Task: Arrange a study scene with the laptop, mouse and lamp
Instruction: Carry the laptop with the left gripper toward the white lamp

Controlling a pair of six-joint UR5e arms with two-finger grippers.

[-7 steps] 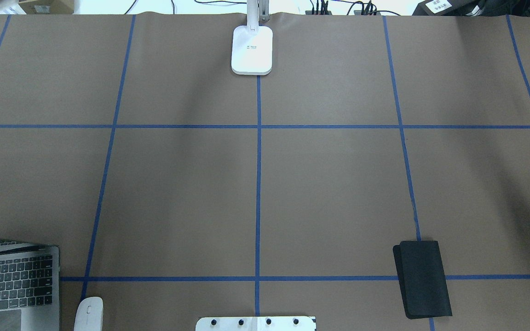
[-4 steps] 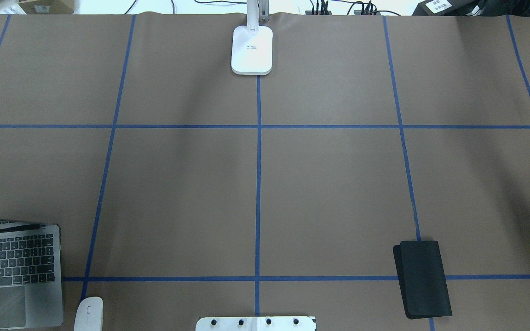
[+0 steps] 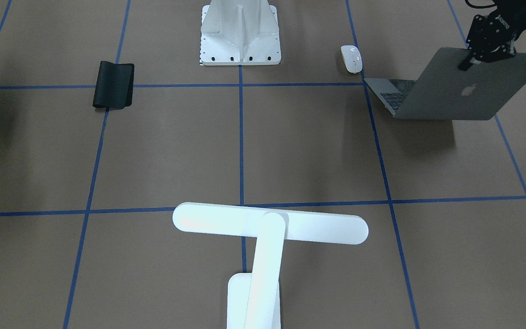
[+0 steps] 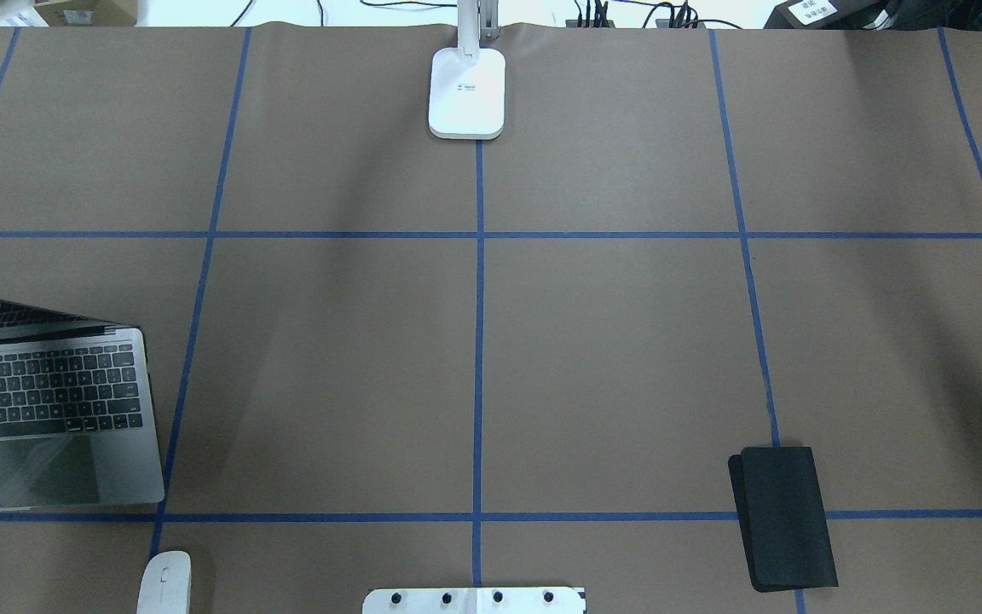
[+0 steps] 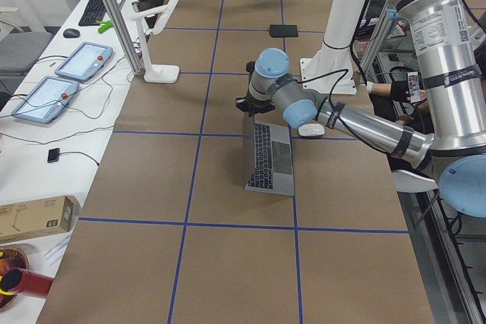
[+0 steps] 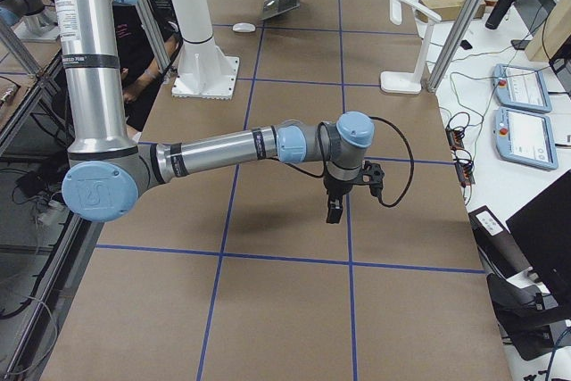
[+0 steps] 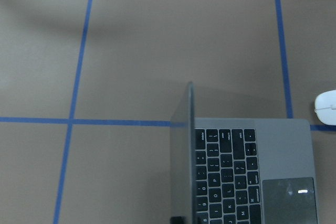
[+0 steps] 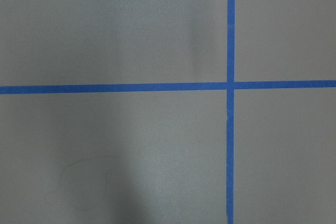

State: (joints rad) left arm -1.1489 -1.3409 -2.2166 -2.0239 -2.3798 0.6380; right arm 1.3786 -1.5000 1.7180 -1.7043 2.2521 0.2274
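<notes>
"Two arms work at this counter (image 3: 313,151). What shows from the front?"

"The left tool (image 3: 465,64) pinches the top edge of the laptop (image 3: 454,93) lid. The laptop is open. It sits on the robot's left side, near the robot. The white mouse (image 3: 351,58) lies just beside it, not touching. The lamp (image 3: 270,225) stands at the far edge, in the middle. A black mouse pad (image 3: 113,85) lies on the right side. A white stand (image 3: 240,34) sits in the middle, near the robot."

"And from above?"

"The laptop keys face up. The mouse is nearer to the robot than the laptop. The lamp base is far off, in the middle."

"From the left end?"

"The near arm reaches out, and its tool grips the lid. The lid stands up."

"From the right end?"

"The right tool (image 6: 335,210) hangs over bare counter and points down, well apart from everything. It is wide open."

"The left wrist?"

"I see the lid from its thin edge, with the keys to its right and the mouse at the right."

"The right wrist?"

"Only counter and blue tape (image 8: 105,88)."
</notes>
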